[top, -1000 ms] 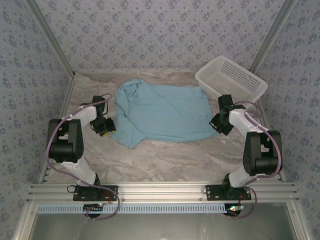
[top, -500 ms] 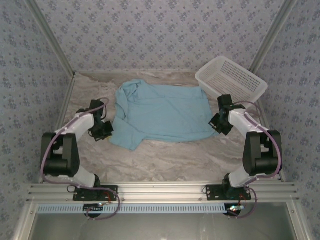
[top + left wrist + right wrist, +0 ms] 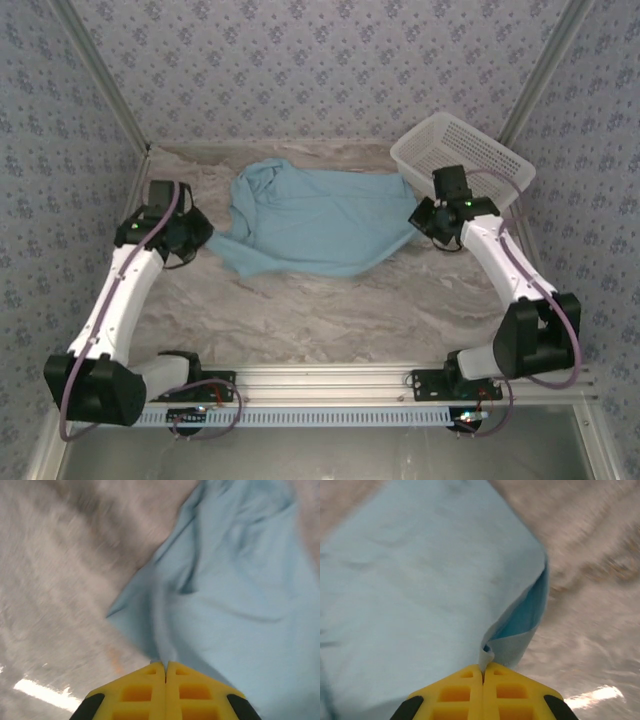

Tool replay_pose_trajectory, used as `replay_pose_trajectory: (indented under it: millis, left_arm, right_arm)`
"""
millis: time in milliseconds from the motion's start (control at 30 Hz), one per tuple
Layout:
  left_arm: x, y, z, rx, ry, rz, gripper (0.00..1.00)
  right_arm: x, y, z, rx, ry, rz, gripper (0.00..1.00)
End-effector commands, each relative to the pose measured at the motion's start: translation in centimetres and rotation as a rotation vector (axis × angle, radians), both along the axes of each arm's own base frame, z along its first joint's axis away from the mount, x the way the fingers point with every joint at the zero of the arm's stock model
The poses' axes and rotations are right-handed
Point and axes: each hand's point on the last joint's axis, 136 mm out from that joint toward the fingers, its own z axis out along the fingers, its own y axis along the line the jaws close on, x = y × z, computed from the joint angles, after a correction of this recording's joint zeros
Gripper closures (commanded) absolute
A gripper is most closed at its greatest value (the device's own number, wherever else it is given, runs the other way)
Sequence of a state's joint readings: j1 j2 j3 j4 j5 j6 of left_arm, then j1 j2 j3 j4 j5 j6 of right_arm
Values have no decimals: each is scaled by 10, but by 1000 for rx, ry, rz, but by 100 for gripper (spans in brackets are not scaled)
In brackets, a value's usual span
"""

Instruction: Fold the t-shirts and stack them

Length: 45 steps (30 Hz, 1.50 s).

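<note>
A light blue t-shirt [image 3: 315, 222] lies spread across the back half of the table, plain side up, no lettering showing. My left gripper [image 3: 203, 238] is shut on the shirt's near-left corner; in the left wrist view the yellow fingers [image 3: 140, 690] pinch a ridge of blue cloth [image 3: 225, 595]. My right gripper [image 3: 418, 218] is shut on the shirt's right edge; the right wrist view shows its yellow fingertips [image 3: 510, 687] clamped on a folded hem of the t-shirt [image 3: 420, 580], which curls up off the table. The near edge of the shirt is lifted between the two grippers.
A white mesh basket [image 3: 462, 160] stands at the back right, just behind my right gripper. Patterned walls close in the back and both sides. Marbled tabletop [image 3: 320, 310] stretches bare from the shirt to the arm bases.
Both arms have moved up and back, pulling the shirt's near edge away from the front; the shirt now sits narrower and farther back. The left arm has stretched out much more.
</note>
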<state>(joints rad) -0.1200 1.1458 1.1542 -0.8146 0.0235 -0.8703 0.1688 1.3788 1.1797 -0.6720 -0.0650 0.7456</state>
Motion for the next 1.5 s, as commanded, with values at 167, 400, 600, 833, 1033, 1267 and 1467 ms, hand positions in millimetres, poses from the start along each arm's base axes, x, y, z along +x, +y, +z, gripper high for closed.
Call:
replay_pose_trajectory:
  millis: [167, 400, 600, 833, 1033, 1267, 1467]
  left_arm:
    - [-11, 31, 202, 16, -595, 154, 100]
    - [-85, 45, 322, 12, -986, 176, 100]
    - [-103, 45, 390, 20, -1123, 155, 100]
    - [23, 17, 353, 4, -879, 45, 100]
    - [114, 42, 315, -6, -775, 40, 100]
    - [156, 66, 332, -7, -827, 1, 100]
    - [106, 62, 428, 29, -1092, -2, 100]
  right_arm:
    - [-3, 23, 167, 95, -460, 143, 100]
    - [-78, 29, 268, 187, -792, 254, 100]
    - [-108, 29, 313, 241, -907, 272, 100]
    - [-26, 51, 299, 331, -847, 264, 100]
    - [53, 76, 278, 394, -813, 294, 100]
    - [123, 81, 279, 446, -825, 294, 100]
    - [145, 54, 339, 480, -969, 246, 100]
